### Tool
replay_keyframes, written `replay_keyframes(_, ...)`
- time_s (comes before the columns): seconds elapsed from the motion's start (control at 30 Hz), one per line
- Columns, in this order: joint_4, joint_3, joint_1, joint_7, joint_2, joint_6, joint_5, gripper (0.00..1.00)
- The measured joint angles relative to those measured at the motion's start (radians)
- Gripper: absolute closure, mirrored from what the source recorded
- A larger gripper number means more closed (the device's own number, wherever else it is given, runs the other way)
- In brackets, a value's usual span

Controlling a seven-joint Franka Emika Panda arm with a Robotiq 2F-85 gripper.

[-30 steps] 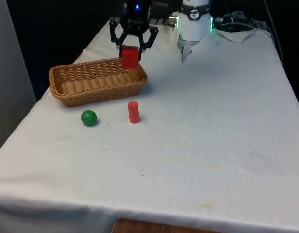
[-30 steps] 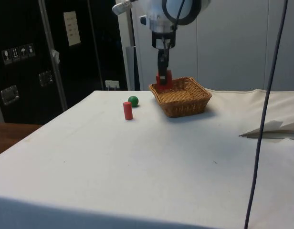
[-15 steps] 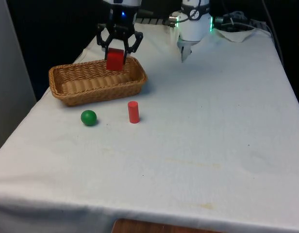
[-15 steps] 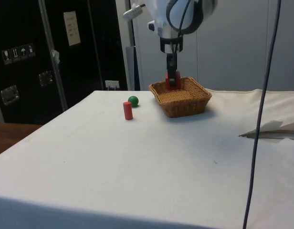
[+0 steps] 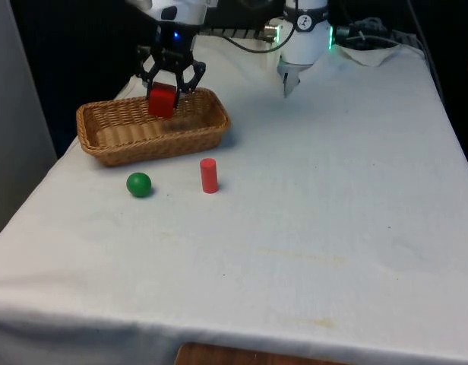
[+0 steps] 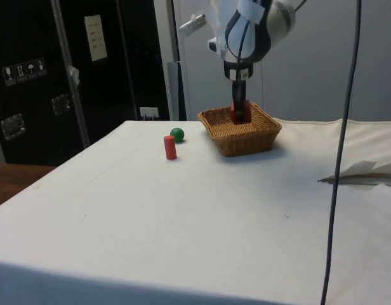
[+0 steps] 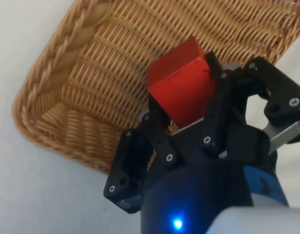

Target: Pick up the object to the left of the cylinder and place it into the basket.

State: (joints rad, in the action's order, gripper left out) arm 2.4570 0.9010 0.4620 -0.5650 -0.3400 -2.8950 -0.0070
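While gripper (image 5: 165,90) pinches red block (image 5: 162,100) between fingers, above basket (image 5: 112,148)

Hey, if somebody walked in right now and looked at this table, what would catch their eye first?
Most striking is the red block clamped in the black pincer, hanging over the wicker basket at the front view's left. Next come the upright red cylinder and the green ball, standing apart on the white cloth just in front of the basket.
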Motion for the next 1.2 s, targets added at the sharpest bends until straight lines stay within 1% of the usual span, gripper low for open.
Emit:
replay_keyframes(0.03, 0.0, 0.0, 0.0, 0.0, 0.0, 0.0, 0.0, 0.99)
replay_keyframes(0.07, 0.0, -0.001, -0.001, -0.013, -0.017, -0.015, 0.024, 0.99)
replay_keyframes(0.27, -0.002, -0.005, -0.005, -0.04, -0.056, -0.047, 0.083, 0.99)
replay_keyframes(0.3, -0.002, -0.005, -0.005, -0.04, -0.056, -0.047, 0.083, 0.99)
replay_keyframes(0.33, -0.006, -0.008, -0.007, -0.046, -0.066, -0.052, 0.101, 0.99)
replay_keyframes(0.5, -0.021, -0.021, -0.011, -0.052, -0.083, -0.054, 0.138, 0.99)
replay_keyframes(0.67, -0.029, -0.032, -0.014, -0.062, -0.087, -0.054, 0.166, 0.99)
replay_keyframes(0.77, -0.034, -0.046, -0.017, -0.069, -0.093, -0.05, 0.192, 0.99)
replay_keyframes(1.07, -0.037, -0.067, -0.02, -0.077, -0.112, -0.045, 0.233, 0.99)
replay_keyframes(1.1, -0.037, -0.067, -0.021, -0.078, -0.112, -0.045, 0.233, 0.99)
replay_keyframes(1.13, -0.038, -0.066, -0.021, -0.078, -0.112, -0.045, 0.233, 0.94)
replay_keyframes(1.17, -0.038, -0.066, -0.021, -0.078, -0.112, -0.045, 0.233, 0.86)
replay_keyframes(1.2, -0.039, -0.065, -0.021, -0.079, -0.112, -0.045, 0.233, 0.86)
